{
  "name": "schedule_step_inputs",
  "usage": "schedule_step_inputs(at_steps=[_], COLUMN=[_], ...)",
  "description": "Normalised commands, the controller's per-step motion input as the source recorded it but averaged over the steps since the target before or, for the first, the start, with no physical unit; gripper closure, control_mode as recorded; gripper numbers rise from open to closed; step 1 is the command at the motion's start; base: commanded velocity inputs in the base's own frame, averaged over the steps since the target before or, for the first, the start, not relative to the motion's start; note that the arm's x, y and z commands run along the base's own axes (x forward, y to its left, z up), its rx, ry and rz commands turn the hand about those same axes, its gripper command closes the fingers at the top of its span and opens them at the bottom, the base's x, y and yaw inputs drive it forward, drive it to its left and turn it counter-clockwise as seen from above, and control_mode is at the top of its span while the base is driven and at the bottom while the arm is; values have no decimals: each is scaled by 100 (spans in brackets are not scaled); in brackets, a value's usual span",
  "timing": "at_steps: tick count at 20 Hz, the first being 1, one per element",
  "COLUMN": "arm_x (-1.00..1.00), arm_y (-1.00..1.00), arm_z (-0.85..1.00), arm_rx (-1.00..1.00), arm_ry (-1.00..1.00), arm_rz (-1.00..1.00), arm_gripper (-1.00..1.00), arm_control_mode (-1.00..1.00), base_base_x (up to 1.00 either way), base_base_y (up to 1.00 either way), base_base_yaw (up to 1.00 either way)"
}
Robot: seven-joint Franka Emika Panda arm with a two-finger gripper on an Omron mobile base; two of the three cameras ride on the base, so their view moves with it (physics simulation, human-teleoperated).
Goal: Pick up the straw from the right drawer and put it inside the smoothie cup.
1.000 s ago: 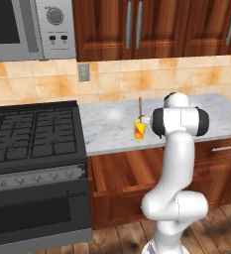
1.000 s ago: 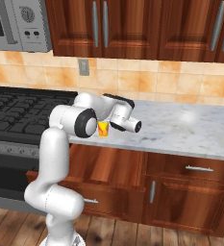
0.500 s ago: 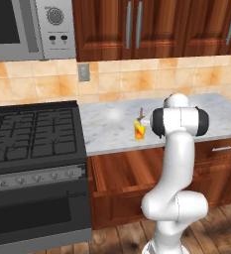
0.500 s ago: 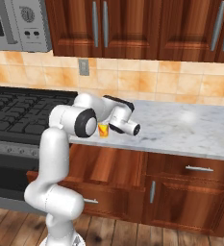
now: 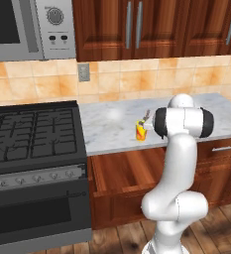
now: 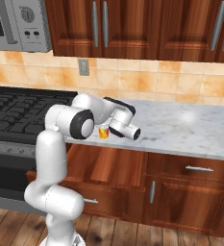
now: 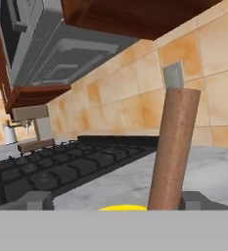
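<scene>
Gripper (image 6: 107, 129) is seen low over the marble counter (image 6: 190, 132), its jaws spread wide with the straw (image 7: 173, 152) standing between them and gripped by neither; in the hand view a finger tip (image 7: 35, 201) shows well to the left of the stick and the other just to its right. Straw is seen upright, leaning slightly, its long axis running nearly straight up from the yellow rim of the cup (image 7: 123, 208) at the bottom of that view. From the left base camera, the cup (image 5: 141, 130) is seen near the counter's front edge, beside the arm's dark joint, with the straw (image 5: 146, 116) poking out of its top. From the right base camera, the cup (image 6: 103, 131) is seen tucked just left of the hand. Placement is judged done, and a clean retreat is judged to depend on drawing the fingers away without brushing the stick. Stove (image 5: 30, 134) is seen to the left, well apart.
</scene>
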Motion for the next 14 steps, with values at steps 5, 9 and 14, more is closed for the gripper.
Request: schedule_step_inputs(at_steps=[5, 9, 14], arm_x=[-10, -14, -22], arm_y=[1, 0, 0], arm_z=[24, 31, 26], arm_rx=[-13, -13, -13], arm_ry=[0, 1, 5], arm_rz=[-3, -8, -7], arm_gripper=[-100, -100, -100], arm_control_mode=[-100, -100, -100], base_base_x=[0, 0, 0], base_base_y=[0, 0, 0], base_base_yaw=[0, 0, 0])
